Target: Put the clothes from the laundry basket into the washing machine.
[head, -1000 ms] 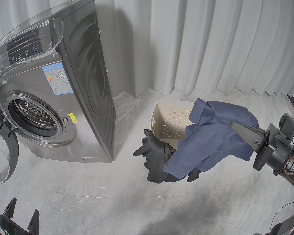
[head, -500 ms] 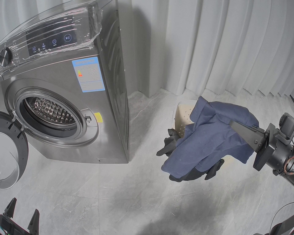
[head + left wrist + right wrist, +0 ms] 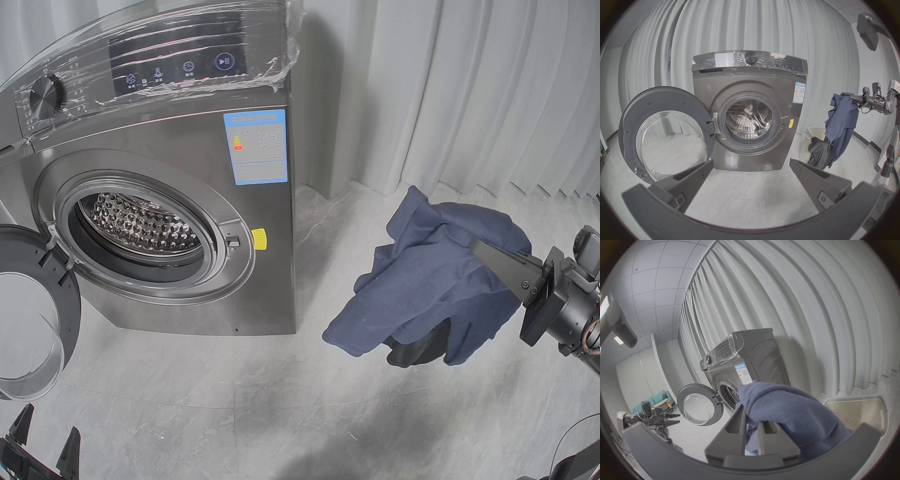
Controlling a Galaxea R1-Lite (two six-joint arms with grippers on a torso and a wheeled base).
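Head view, items by size. One washing machine [image 3: 169, 206], drum open, door [image 3: 31, 312] swung to my left. One laundry basket [image 3: 814, 131], on the floor to its right. One blue shirt [image 3: 431, 281], pinched in my right gripper [image 3: 494, 259], hanging over the basket. One black garment [image 3: 419, 350], beneath the shirt. My left gripper [image 3: 51, 419]: spread wide, holding nothing.

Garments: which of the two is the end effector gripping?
The blue one: the right end effector is shut on it; the black one shows lower, apart from it.
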